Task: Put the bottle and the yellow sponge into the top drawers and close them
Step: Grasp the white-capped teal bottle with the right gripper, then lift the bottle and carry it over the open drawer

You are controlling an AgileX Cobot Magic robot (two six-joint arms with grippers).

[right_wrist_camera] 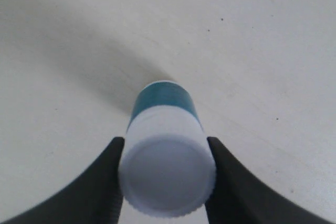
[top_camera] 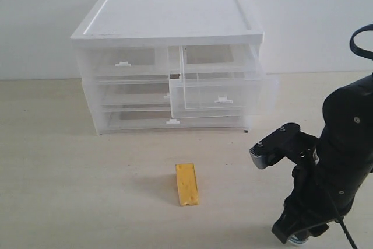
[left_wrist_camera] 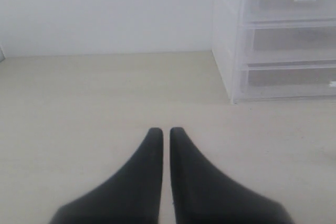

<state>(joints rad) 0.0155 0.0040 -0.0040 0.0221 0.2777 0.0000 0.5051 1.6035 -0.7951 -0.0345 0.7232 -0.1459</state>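
The bottle (right_wrist_camera: 167, 174) stands on the table with its white cap toward the camera and its teal label below. My right gripper (right_wrist_camera: 165, 142) is shut on the cap, one finger on each side. In the exterior view the right arm (top_camera: 332, 161) hides the bottle at the front right. The yellow sponge (top_camera: 186, 183) lies flat in front of the drawer unit (top_camera: 169, 18). The top right drawer (top_camera: 215, 91) is pulled out; the top left drawer (top_camera: 122, 62) is pushed in. My left gripper (left_wrist_camera: 165, 130) is shut and holds nothing, well above bare table left of the unit (left_wrist_camera: 283, 35).
Two full-width drawers (top_camera: 169, 118) below the top pair are closed. A white wall stands close behind the unit. Bare table lies between the sponge and the right arm, and to the left of the unit.
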